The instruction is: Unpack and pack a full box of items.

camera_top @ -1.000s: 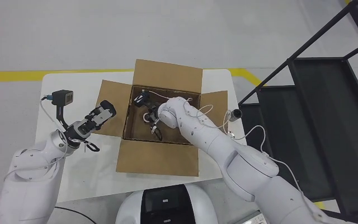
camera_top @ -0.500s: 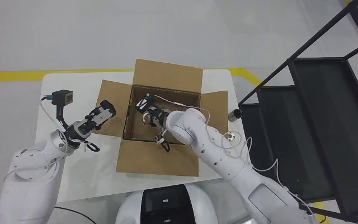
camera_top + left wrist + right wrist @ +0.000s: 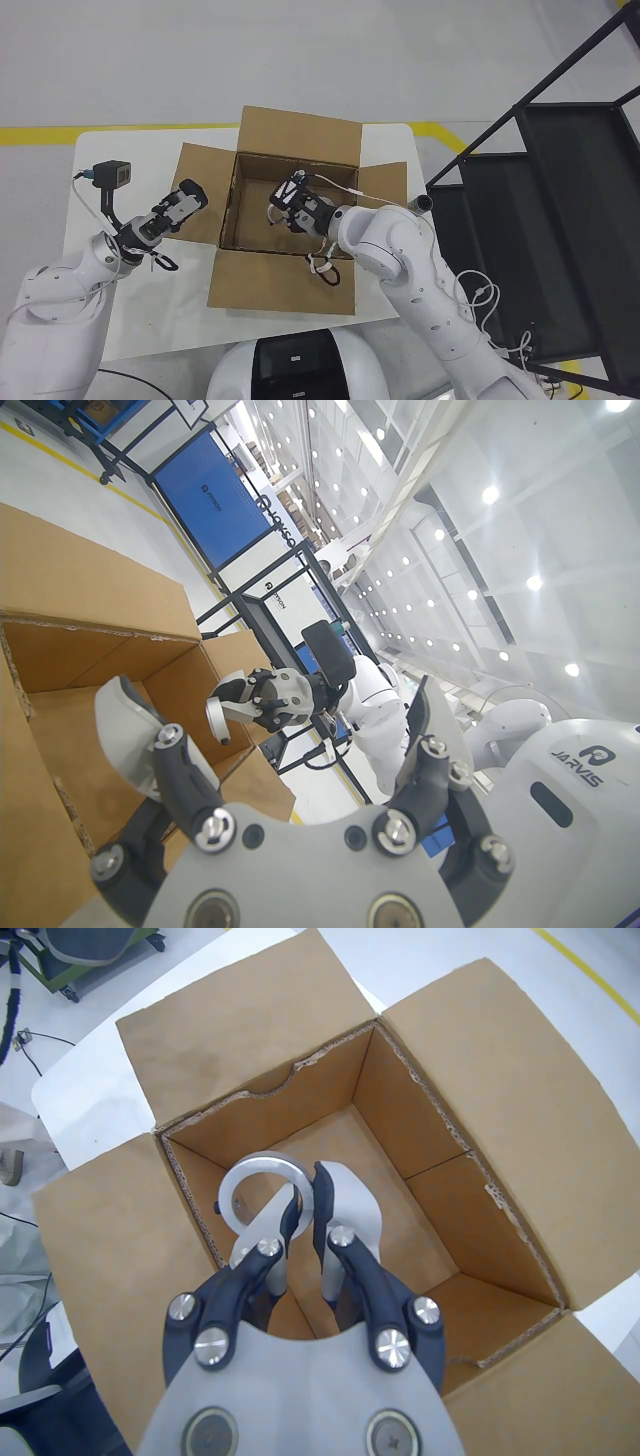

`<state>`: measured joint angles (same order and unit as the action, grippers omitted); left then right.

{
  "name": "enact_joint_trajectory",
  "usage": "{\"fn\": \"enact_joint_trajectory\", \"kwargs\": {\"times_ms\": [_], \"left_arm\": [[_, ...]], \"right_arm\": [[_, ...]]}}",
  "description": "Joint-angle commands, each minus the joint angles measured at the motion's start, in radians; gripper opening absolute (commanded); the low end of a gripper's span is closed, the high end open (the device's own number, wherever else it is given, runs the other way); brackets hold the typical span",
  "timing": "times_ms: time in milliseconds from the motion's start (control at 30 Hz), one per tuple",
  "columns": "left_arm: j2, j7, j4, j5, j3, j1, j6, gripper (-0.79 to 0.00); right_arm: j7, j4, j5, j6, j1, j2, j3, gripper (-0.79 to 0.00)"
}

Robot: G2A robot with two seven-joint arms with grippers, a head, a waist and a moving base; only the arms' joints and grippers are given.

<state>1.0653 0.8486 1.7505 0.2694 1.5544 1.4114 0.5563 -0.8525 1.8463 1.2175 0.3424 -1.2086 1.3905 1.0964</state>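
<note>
An open cardboard box (image 3: 300, 130) stands on the white table with its flaps spread out. My right gripper (image 3: 287, 200) hovers over the box opening, shut on a silver metal ring (image 3: 265, 1162); the ring's rim is pinched between the two dark pads (image 3: 322, 1193). Below the ring the box floor (image 3: 400, 1228) shows bare cardboard. My left gripper (image 3: 190, 195) is open with nothing in it, held left of the box beside its left flap and tilted upward. In the left wrist view the ring (image 3: 214, 715) hangs above the box's far wall.
The white table (image 3: 130, 150) has free room left of the box. A small dark cylinder (image 3: 422, 203) lies at the table's right edge. A black metal stair frame (image 3: 560, 180) stands close on the right.
My right gripper has risen and moved right and toward the box's middle with the ring. The left arm has not moved.
</note>
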Motion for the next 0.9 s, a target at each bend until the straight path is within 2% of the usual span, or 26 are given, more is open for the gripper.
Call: {"fn": "enact_joint_trajectory", "kwargs": {"times_ms": [0,700,867], "left_arm": [[0.000,0.000,0.000,0.000,0.000,0.000,0.000,0.000],[0.000,0.000,0.000,0.000,0.000,0.000,0.000,0.000],[0.000,0.000,0.000,0.000,0.000,0.000,0.000,0.000]], "right_arm": [[0.000,0.000,0.000,0.000,0.000,0.000,0.000,-0.785],[0.006,0.000,0.007,-0.005,-0.003,-0.001,0.001,-0.785],[-0.037,0.132,-0.001,0.042,-0.118,-0.024,0.071,-0.785]]}}
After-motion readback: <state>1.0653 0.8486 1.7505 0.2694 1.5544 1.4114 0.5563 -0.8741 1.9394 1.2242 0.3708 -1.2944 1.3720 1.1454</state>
